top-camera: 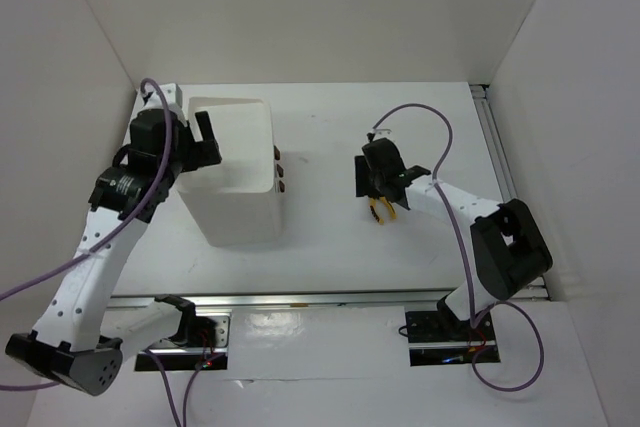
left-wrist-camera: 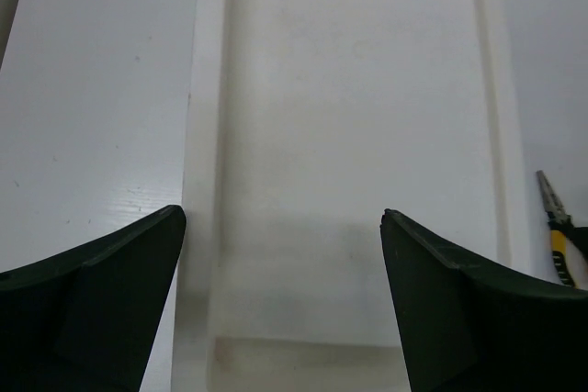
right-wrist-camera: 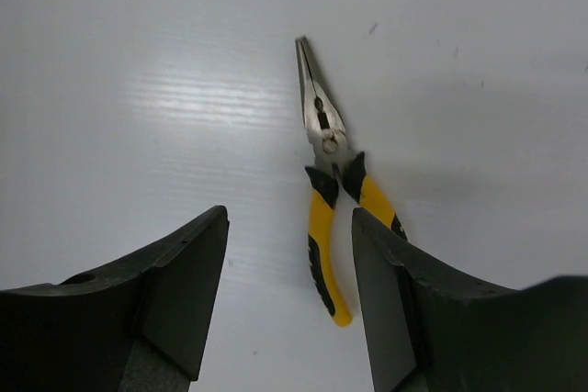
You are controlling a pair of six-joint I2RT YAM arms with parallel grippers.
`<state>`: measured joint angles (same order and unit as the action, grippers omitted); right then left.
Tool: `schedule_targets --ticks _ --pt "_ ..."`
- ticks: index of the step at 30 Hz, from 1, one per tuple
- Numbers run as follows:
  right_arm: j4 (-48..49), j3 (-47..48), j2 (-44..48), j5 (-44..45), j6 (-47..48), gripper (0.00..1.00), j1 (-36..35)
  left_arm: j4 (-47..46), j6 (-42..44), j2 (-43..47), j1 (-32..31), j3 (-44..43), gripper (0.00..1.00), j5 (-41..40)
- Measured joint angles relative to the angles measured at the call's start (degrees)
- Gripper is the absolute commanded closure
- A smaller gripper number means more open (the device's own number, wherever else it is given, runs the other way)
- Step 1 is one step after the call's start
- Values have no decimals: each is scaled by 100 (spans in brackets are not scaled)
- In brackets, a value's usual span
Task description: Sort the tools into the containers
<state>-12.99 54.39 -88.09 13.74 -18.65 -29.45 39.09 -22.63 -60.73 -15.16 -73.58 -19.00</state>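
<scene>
Yellow-and-black-handled pliers lie flat on the white table, their silver nose pointing away from my right gripper. That gripper hovers open over the handles; one handle shows between the fingers and the other runs under the right finger. From above, the yellow handle tips poke out below it. The white box unit stands at the left. My left gripper hangs wide open over its shallow top tray, holding nothing. What shows of the tray's floor is bare. No other tools show.
Dark brown drawer handles stick out of the box's right side. The pliers also show at the right edge of the left wrist view. White walls close in the table on three sides, and a metal rail runs along its right edge.
</scene>
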Motion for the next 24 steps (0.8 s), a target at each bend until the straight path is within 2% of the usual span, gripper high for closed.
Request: schedule_targets --ticks 11,15,24 --pt "-448 -588 227 -136 -92 44 61 251 -4 1051 -63 -839 0 291" --pt "-492 -737 234 -267 -155 50 63 439 -4 1381 -66 -918 0 219" --pt "-282 -662 -389 -433 -175 51 50 691 -13 1676 -66 -798 0 76"
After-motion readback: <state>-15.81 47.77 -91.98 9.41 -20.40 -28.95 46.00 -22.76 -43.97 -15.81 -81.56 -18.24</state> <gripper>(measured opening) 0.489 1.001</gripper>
